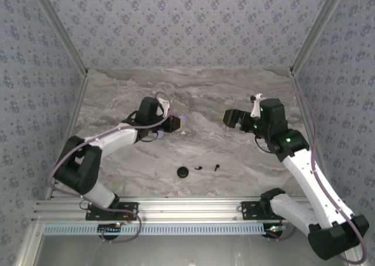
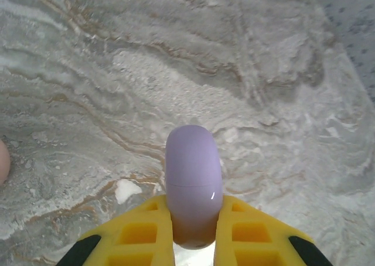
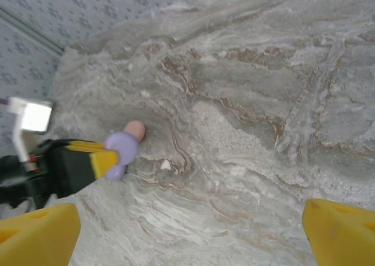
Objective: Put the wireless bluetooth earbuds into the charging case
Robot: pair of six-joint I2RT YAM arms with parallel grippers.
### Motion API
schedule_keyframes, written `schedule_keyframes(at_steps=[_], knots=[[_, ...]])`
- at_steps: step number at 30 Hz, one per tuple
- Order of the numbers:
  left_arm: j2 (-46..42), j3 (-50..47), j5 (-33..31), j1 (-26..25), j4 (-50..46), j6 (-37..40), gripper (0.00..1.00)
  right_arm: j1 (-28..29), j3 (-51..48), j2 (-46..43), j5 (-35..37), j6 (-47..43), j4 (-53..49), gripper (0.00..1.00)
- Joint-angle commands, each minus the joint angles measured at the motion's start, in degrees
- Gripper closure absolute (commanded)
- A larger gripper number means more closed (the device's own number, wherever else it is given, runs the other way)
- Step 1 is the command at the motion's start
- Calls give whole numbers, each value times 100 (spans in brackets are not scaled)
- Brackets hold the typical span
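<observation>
Left pincer [image 2: 194,210]: clamped on the lilac case [image 2: 193,178], with one yellow finger [image 2: 137,236] on each side of it
Lilac case: closed, with a seam line across its body; its rounded end projects past the fingertips
Lilac case, position: near the middle of the counter [image 2: 263,72], left of centre in the overhead view; whether it touches the surface cannot be determined
Right pincer [image 3: 190,234]: jaws fully apart with nothing between them; the yellow fingers sit at the two lower corners of the right wrist view, above bare marbled counter
Right pincer, position: right of centre, facing the left pincer across a gap
Black earbuds [image 1: 199,168]: two tiny pieces lying on the counter near the front edge, close together but not touching
Black earbuds, relation: just right of the black round case [image 1: 183,172] and well apart from both pincers
Pinkish rounded object [image 3: 135,129]: on the counter just beyond the lilac case; contact between them cannot be determined
Small pale piece [image 3: 166,164]: on the counter near the lilac case, too small to identify
</observation>
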Motion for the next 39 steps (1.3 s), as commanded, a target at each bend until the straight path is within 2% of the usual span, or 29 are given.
schedule_keyframes(at_steps=[1,6,12,16,20,23,34,39], knots=[[489,555,-176,73,-525,27,100,-158,-198,-361,-213,121,538,0],[1260,1078,-179,88,-853,-43,100,-412,-405,-619,-389,264,604,0],[1724,1359,-159,98,-780,-158,99,-567,-572,-647,-702,407,657,0],[1848,1432,-368,104,-845,-184,90,-676,-699,-609,-836,663,679,0],[1942,1454,-389,148,-906,-155,76,-844,-912,-412,-1382,847,861,0],[1896,1461,-414,152,-972,-59,67,-833,-941,-265,-1454,775,816,0],[1083,1713,-725,155,-1534,476,56,-604,-799,-271,-972,-578,269,0],[281,1520,-961,165,-1635,648,51,-109,-709,-222,-729,-1820,261,0]])
